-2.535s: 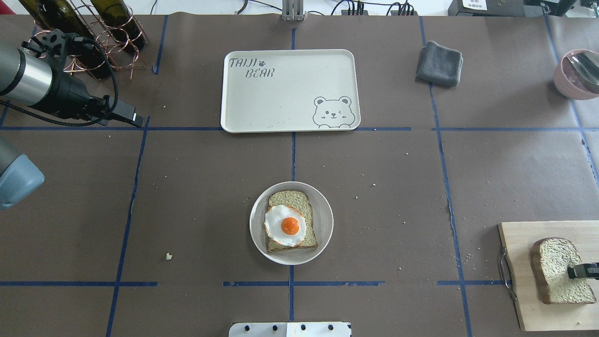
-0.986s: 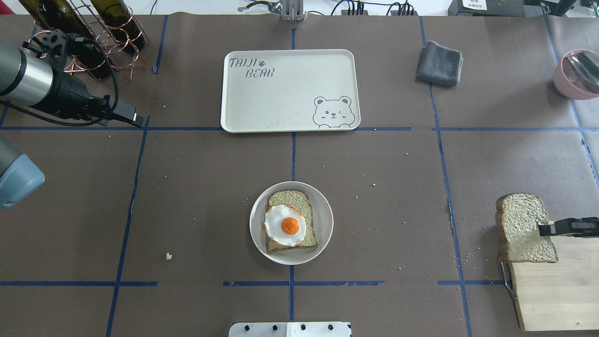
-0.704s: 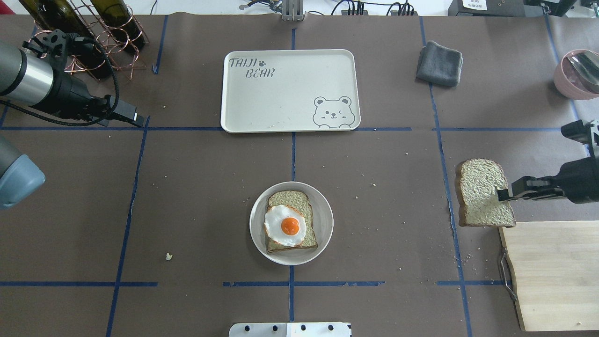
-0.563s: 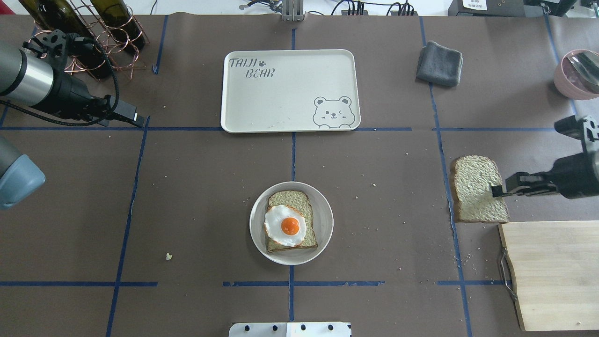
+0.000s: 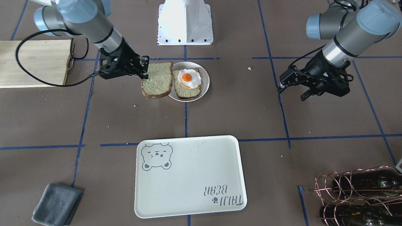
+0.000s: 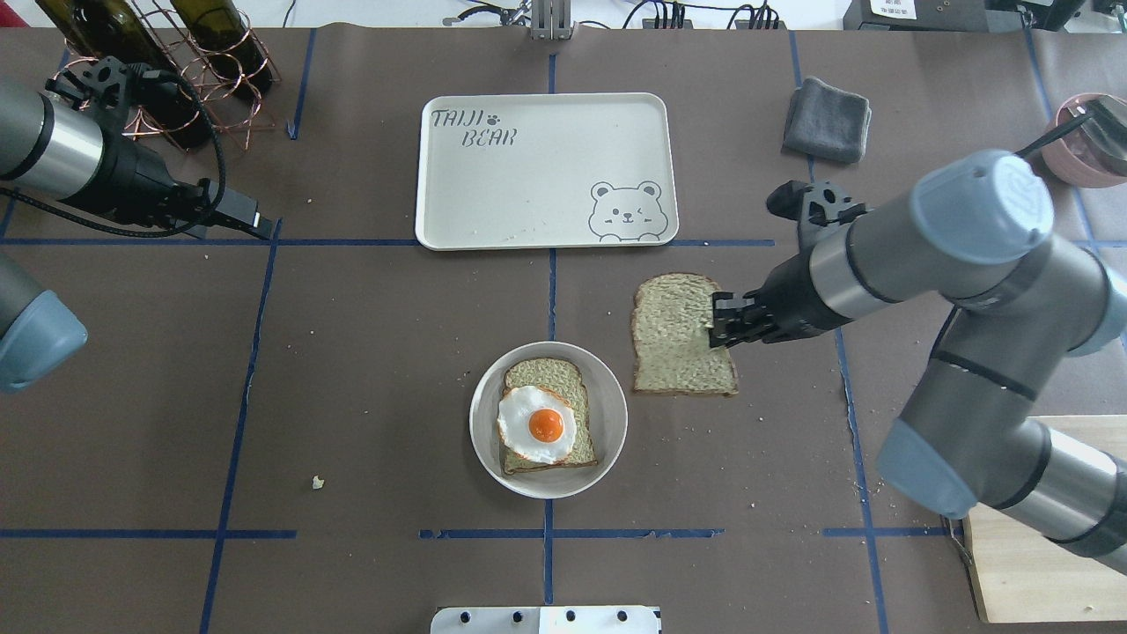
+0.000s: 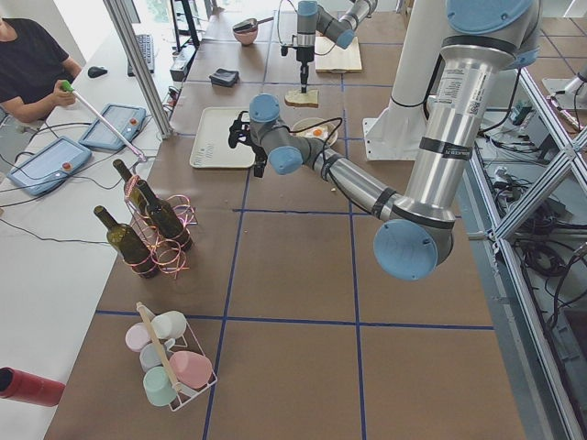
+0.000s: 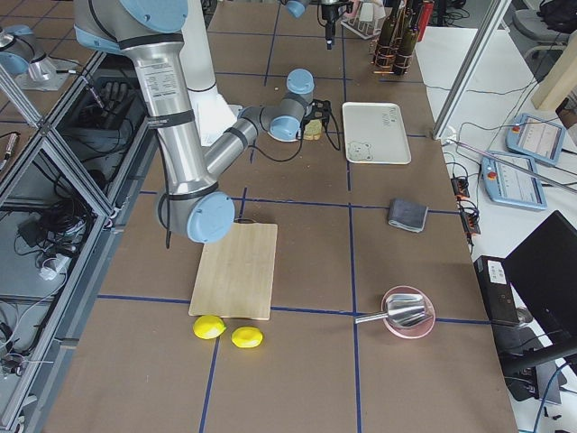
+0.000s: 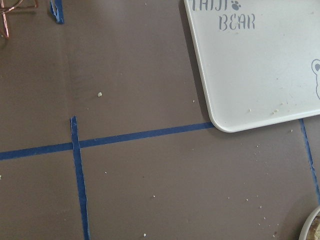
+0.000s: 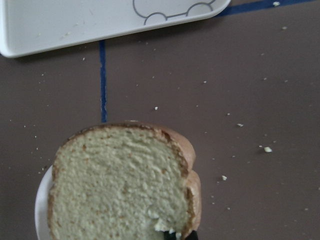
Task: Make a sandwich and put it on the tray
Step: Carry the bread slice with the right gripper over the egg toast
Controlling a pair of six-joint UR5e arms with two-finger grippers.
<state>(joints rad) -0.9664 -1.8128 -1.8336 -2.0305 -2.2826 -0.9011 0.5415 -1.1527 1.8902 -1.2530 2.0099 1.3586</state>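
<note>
A round off-white plate [image 6: 607,449] holds one bread slice [image 6: 539,372] with a fried egg [image 6: 537,425] on top. My right gripper [image 6: 715,323] is shut on the edge of a second bread slice [image 6: 676,333] and holds it flat above the table, just right of the plate. In the front view this slice [image 5: 157,80] overlaps the plate's rim [image 5: 204,85]. It fills the lower middle of the right wrist view [image 10: 120,185]. The cream bear tray [image 6: 546,170] lies beyond the plate with nothing on it. My left gripper [image 5: 290,94] hovers open and empty at the far left.
A wooden cutting board [image 6: 1039,572] lies at the front right. A grey cloth [image 6: 828,119] and a pink bowl [image 6: 1083,141] are at the back right. A wire rack with wine bottles [image 6: 176,53] stands at the back left. Two lemons [image 8: 209,327] lie by the board.
My right gripper lifted the bread slice off the cutting board and carried it left to beside the plate. The left arm, plate and tray have not moved.
</note>
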